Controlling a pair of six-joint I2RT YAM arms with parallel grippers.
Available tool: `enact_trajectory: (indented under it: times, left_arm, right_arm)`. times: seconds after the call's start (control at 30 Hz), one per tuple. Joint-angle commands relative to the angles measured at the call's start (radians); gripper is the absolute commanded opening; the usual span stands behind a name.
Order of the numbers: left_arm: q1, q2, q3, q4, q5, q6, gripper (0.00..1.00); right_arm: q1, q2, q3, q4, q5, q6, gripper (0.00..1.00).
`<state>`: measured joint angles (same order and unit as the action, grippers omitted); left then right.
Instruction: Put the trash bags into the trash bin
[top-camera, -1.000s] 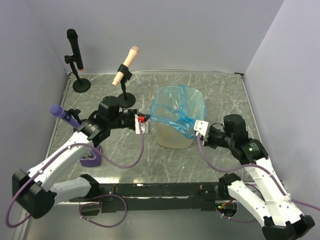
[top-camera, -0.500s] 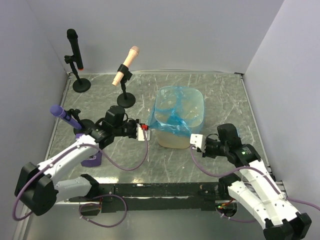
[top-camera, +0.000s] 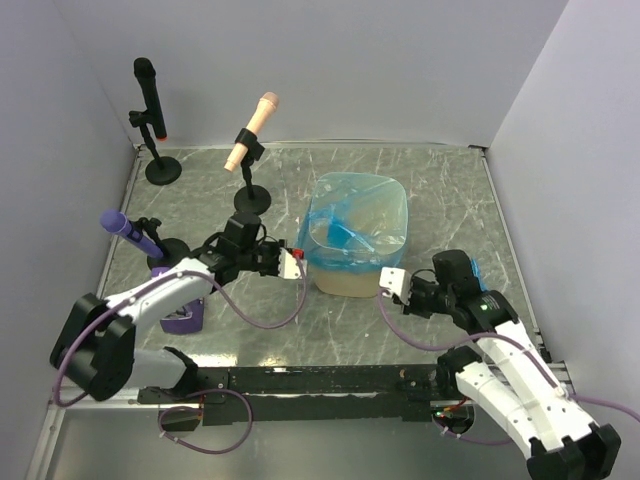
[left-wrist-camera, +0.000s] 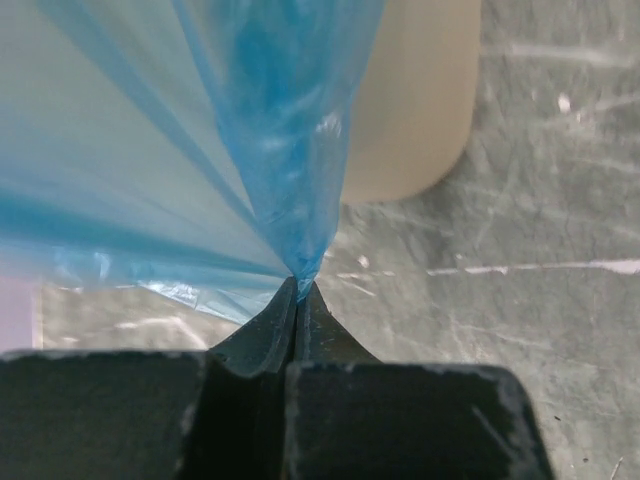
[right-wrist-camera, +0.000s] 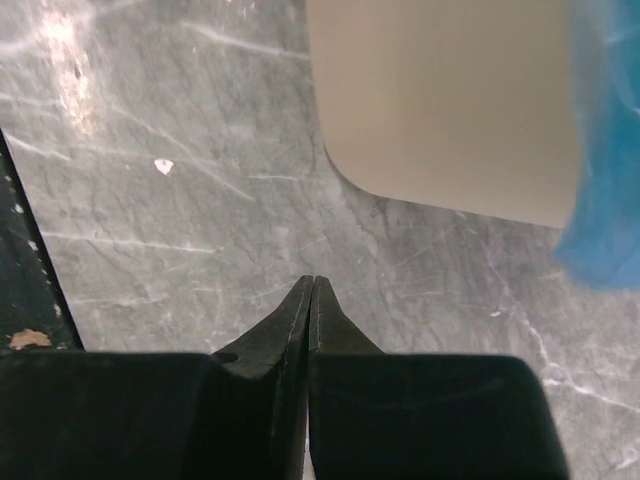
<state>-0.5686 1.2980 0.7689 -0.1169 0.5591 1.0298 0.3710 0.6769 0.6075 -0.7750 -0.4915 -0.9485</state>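
While left pincer (left-wrist-camera: 298, 286) clamps blue trash bag (left-wrist-camera: 280, 120) over trash bin (top-camera: 350, 283); right pincer (right-wrist-camera: 312, 283) closed, empty

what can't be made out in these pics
- Top view: how deep the trash bag reaches into the trash bin; its folds hide that.
- Left wrist view: the bin's rim, behind the bag stretched across the frame.
- Right wrist view: the bin's rim, cut off by the top edge.

A robotics lab test cell, by the look: plain pale walls (top-camera: 320, 60) box in a marble-patterned table (top-camera: 450, 190). The left arm (top-camera: 150, 295) and right arm (top-camera: 512, 348), trailing purple cables, are bolted along its near edge.
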Motion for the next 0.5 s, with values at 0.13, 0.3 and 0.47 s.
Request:
enact_trajectory:
  times: [0.13, 0.3, 0.47]
  left_arm:
    - [-0.001, 0.156, 0.04, -0.101, -0.097, 0.081, 0.01]
    - [-0.001, 0.11, 0.029, -0.055, -0.067, 0.067, 0.01]
    - [-0.004, 0.035, 0.023, -0.035, -0.042, 0.016, 0.06]
  right_arm:
    - [0.006, -0.07, 0.272, -0.102, -0.056, 0.213, 0.0]
    - [0.002, 0.062, 0.466, -0.061, -0.044, 0.437, 0.1]
    - [-0.033, 0.061, 0.388, 0.067, -0.041, 0.54, 0.58]
